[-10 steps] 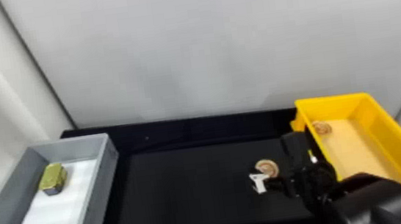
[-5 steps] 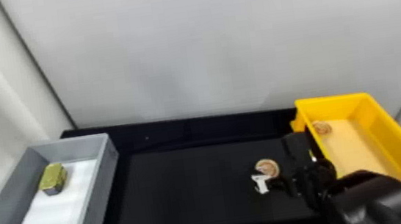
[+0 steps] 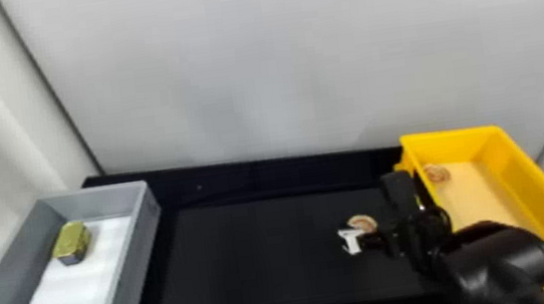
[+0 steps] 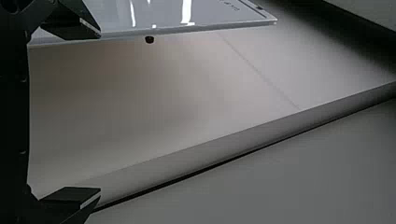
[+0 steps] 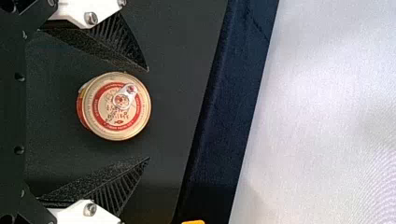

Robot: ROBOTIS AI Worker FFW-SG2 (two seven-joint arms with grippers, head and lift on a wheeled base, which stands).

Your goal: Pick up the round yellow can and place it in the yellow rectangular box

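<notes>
Round yellow can: lid up, no long axis
Right gripper: nearer; fingers apart, either side of can
Yellow rectangular box: right of can

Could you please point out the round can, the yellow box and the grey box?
Round can (image 5: 114, 114), right wrist view: its lid.
Yellow box (image 3: 451, 146), head view: its far wall.
Grey box (image 3: 136, 262), head view: its right outer wall.
</notes>
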